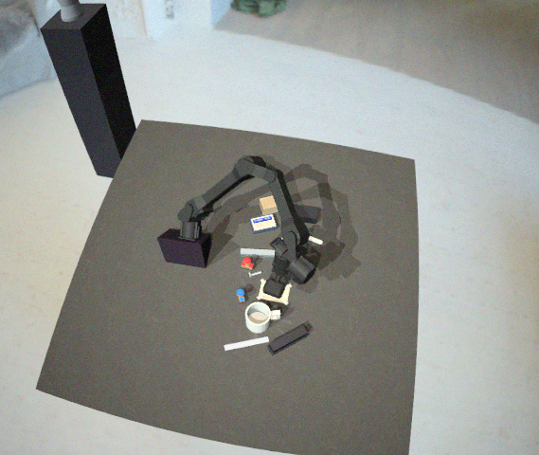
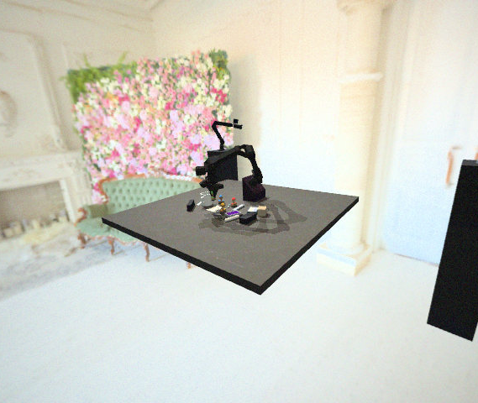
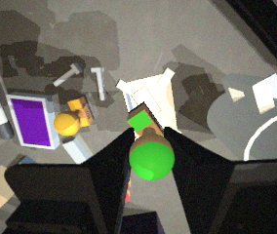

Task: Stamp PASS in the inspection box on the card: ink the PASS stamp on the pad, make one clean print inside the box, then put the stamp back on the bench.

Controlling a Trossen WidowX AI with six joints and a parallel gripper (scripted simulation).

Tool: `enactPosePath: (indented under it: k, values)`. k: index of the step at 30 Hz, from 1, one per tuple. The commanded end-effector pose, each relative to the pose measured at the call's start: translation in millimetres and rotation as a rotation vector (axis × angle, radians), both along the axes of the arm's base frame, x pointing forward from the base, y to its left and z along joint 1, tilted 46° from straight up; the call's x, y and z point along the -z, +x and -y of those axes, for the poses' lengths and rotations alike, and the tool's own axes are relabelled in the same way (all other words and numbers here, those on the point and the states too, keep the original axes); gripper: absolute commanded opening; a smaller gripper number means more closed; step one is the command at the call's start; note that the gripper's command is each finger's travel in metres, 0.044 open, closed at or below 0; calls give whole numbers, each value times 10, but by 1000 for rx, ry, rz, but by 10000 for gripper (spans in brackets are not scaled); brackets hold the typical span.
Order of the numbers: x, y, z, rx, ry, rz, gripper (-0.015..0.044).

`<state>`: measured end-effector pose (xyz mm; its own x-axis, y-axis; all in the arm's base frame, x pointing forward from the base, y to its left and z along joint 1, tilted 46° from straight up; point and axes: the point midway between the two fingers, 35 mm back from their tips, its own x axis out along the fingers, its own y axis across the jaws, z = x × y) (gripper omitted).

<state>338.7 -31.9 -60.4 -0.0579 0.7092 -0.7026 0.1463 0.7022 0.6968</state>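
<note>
My gripper is shut on the green-topped stamp and holds it above the card; the gap below is hard to judge. The stamp's brown block with a green top patch points up-left in the wrist view. The cream card lies flat, with small pieces at its corners. Its outlined box shows just beyond the stamp in the wrist view, partly hidden, with no mark on the part in view. The purple ink pad lies left of the card in the wrist view, open-faced.
A yellow stamp and small bolts stand between pad and card. A red stamp and a blue stamp are near. A white mug stands close beside the card, with a black block beyond.
</note>
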Motion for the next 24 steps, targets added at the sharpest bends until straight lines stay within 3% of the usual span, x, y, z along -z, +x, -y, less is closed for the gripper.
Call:
enactPosePath:
  k: [1, 24]
  values:
    - [43, -10, -19, -2, 0, -4, 0]
    - [154, -11, -128, 2, 0, -5, 0]
